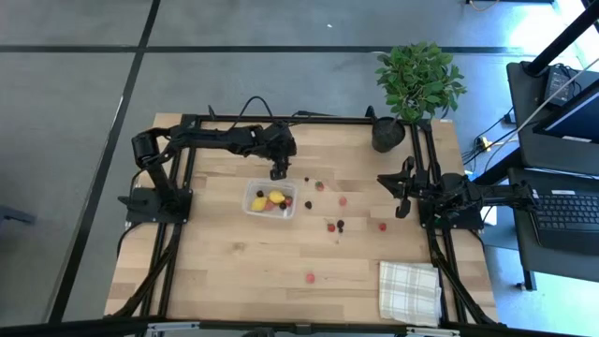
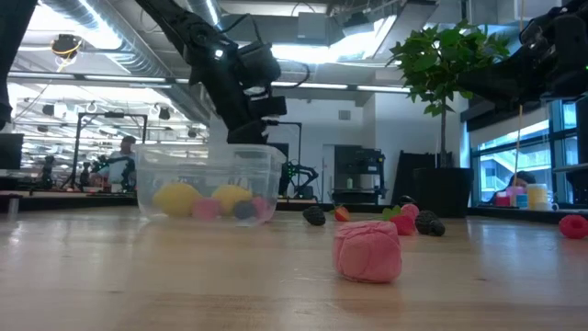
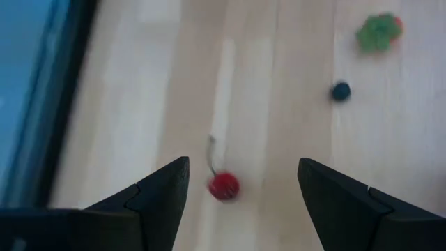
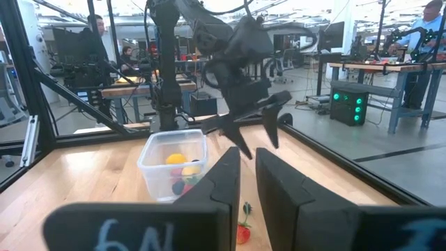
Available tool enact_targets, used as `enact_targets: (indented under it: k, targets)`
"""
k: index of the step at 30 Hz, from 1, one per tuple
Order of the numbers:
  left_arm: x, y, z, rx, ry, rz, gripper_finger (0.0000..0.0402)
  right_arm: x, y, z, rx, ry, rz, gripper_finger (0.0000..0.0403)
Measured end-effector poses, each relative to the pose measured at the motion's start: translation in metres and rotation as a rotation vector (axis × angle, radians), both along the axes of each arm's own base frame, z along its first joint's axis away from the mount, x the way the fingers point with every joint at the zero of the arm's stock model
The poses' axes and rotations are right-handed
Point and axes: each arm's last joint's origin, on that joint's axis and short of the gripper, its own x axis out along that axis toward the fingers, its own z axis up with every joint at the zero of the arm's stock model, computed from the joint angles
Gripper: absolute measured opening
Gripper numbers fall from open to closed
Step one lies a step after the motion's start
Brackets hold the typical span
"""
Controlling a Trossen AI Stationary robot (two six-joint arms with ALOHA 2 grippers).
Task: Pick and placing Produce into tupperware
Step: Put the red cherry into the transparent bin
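Lying nearest the low camera: pink-red bumpy berry (image 2: 367, 251), alone on the wooden table (image 1: 234, 271), well apart from the rest.
Checked cloth (image 1: 410, 291): folded at the table's near right corner.
Scattered produce: small red and dark balls (image 1: 334, 226) loose on the wood to the right of the tub; one red piece (image 1: 382, 226) farther right.
Tupperware (image 1: 270, 201): clear, colourless, rounded rectangular tub, stood upright left of the table's centre.
Tub contents: two yellow lemon-shaped pieces (image 2: 177, 199) plus pink, red and dark small balls, seen through the wall.
Left gripper (image 1: 278, 172): hung just behind the tub's far edge, fingers (image 3: 157, 199) spread wide, nothing between them.
Cherry (image 3: 223, 185): red, with a thin stem, lay on the wood below the spread fingers.
Right gripper (image 1: 403, 208): parked at the table's right side, fingers (image 4: 224, 174) nearly shut, empty.
Potted plant (image 1: 416, 80): green, at the far right corner.
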Motion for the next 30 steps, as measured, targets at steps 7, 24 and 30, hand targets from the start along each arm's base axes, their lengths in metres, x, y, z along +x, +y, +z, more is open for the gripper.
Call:
enact_targets:
  k: [7,24,30]
  targets:
    - [-0.001,0.000,-0.001,0.155,0.094,-0.236,0.0262,0.000,0.000,0.000,-0.002,0.004,0.000,0.0051]
    - [-0.002,0.002,-0.001,0.306,0.175,-0.468,0.0262,0.000,0.000,0.000,-0.025,0.011,-0.003,0.0051]
    - [-0.006,0.011,-0.001,0.306,0.182,-0.446,0.0262,0.000,0.000,0.000,-0.025,0.010,-0.003,0.0051]
